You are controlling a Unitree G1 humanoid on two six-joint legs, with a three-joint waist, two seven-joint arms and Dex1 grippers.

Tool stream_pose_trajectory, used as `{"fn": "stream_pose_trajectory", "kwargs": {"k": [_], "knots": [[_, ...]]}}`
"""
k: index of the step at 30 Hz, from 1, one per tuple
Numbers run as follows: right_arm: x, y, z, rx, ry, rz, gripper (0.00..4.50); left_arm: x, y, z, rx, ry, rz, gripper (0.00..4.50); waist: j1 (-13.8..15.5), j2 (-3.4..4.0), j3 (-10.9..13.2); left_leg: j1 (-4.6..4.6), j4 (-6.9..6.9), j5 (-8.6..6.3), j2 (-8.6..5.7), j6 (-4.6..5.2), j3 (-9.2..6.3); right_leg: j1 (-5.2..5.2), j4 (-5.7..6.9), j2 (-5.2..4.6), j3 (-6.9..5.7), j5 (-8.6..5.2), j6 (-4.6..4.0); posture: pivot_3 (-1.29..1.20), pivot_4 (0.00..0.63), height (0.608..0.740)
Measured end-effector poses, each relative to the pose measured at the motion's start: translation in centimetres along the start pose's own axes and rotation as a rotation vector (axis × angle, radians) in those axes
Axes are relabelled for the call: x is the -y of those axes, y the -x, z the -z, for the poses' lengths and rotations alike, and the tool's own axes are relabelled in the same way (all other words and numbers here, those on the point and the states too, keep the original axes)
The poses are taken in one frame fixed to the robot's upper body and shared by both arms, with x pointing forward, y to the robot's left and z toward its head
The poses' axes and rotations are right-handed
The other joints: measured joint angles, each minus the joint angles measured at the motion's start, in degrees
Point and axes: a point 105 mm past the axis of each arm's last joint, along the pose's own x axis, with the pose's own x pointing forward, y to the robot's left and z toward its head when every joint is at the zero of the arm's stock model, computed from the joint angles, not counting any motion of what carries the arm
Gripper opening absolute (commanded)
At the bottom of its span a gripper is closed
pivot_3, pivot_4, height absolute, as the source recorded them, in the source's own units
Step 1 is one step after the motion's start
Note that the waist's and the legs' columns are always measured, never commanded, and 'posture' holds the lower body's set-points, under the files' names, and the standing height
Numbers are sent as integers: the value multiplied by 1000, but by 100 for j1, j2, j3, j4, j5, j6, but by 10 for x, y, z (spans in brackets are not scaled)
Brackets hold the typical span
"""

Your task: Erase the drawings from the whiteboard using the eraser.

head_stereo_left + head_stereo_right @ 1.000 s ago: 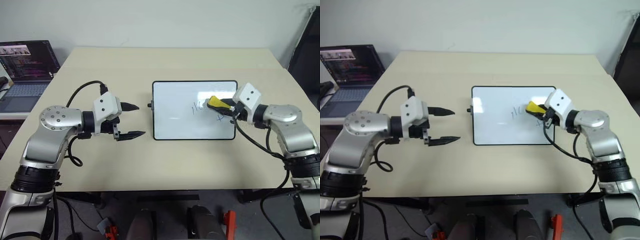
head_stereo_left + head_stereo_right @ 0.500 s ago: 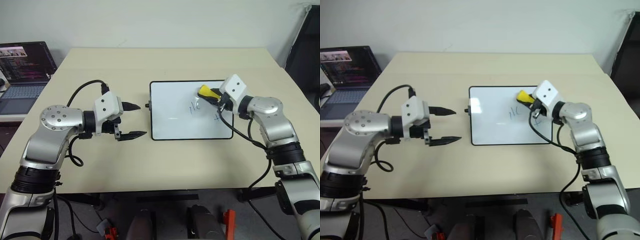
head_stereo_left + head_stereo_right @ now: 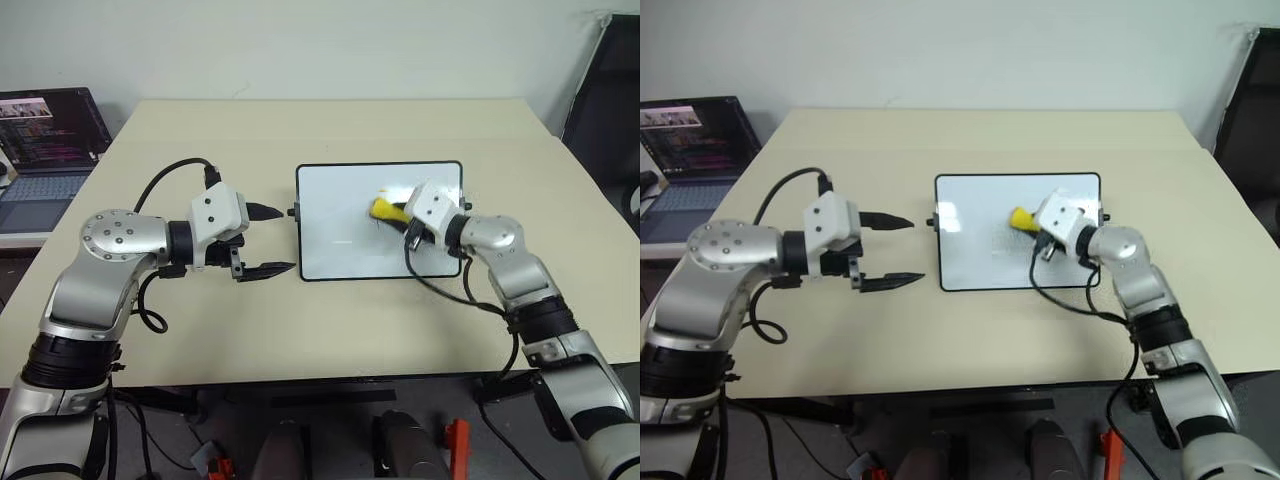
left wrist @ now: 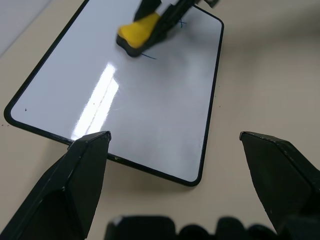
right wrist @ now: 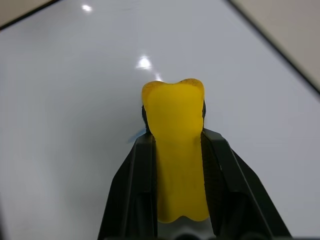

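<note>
The whiteboard lies flat at the table's middle. My right gripper is shut on the yellow eraser, whose dark face presses on the board right of its centre. In the right wrist view the eraser sits squeezed between both fingers. Of the drawings, a thin blue stroke shows beside the eraser, and a small cross lies behind the right gripper's fingers. My left gripper hovers open just left of the board, holding nothing, its fingers spread wide.
An open laptop sits on a side surface at the far left. A dark chair stands past the table's right edge. Bare tabletop surrounds the board.
My right gripper has swept left across the board with the eraser, over the spot where the upright strokes showed. The left gripper has stayed put.
</note>
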Motion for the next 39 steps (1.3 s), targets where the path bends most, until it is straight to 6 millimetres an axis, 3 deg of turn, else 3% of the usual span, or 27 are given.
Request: {"fn": "stream_pose_trajectory", "kwargs": {"k": [2, 4, 5, 9, 13, 17, 23, 25, 27, 33, 39], "knots": [[-11, -1, 3, -11, -10, -53, 851, 0, 0, 0, 0, 0, 0, 4500, 2, 0, 0, 2, 6, 3, -1, 0, 0, 0, 11, 0, 2, 4, 0, 0, 150, 740], [-9, -2, 4, -17, -11, -51, 851, 0, 0, 0, -1, -1, -1, 4500, 6, 0, 0, 7, 10, 7, -2, 0, 2, -3, 29, 0, 7, 4, 0, 0, 150, 740], [-4, -3, 3, -18, -7, -35, 850, 0, 0, 0, -1, -1, -1, 4500, 6, 0, 1, 10, 10, 10, -3, 1, 3, -3, 32, 0, 8, 3, 1, 0, 150, 740], [49, 5, -2, -44, 40, 190, 850, 0, 0, 0, -2, -3, -1, 4500, 14, -1, 1, 17, 7, 21, -2, 12, 2, -5, 44, 3, 7, -2, 4, 0, 150, 740], [55, 7, -1, -41, 61, 234, 850, -1, 0, -2, 0, -9, 1, 4500, 19, -3, -1, 15, 3, 21, -1, 12, 0, -6, 44, 4, 6, 4, -17, 0, 150, 740], [38, 7, 4, -36, 60, 182, 847, -2, 0, -3, 2, -13, 1, 4500, 19, -6, -3, 16, 2, 21, -1, 12, -1, -5, 44, 4, 6, 2, -15, 0, 150, 740], [-23, 5, 14, -50, 6, -89, 840, -2, 0, -3, 2, -14, 2, 4500, 0, -7, -3, 22, 3, 21, 2, 12, -2, -4, 50, 9, 7, -10, 3, 0, 150, 740], [-31, 5, 16, -58, -8, -124, 839, -2, 0, -3, 2, -13, 2, 4500, -1, -6, -3, 22, 4, 21, 3, 12, -1, -6, 52, 10, 9, -11, 3, 0, 150, 740], [-25, 4, 16, -62, -4, -104, 839, -2, 0, -3, 2, -13, 2, 4500, 1, -7, -3, 23, 5, 21, 3, 12, -1, -5, 53, 10, 9, -11, 4, 0, 150, 740], [30, 12, 9, -74, 30, 97, 839, -1, 0, -3, 2, -13, 2, 4500, 23, -7, -3, 23, 5, 26, 2, 18, -2, -4, 53, 10, 7, -7, -1, 0, 150, 740], [29, 46, -5, -68, 54, -23, 838, -2, 2, -3, -5, -14, -1, 4500, 78, -1, 7, -24, -3, 23, 2, 16, -9, -38, 38, 8, -2, -2, -19, 0, 150, 740]]}}
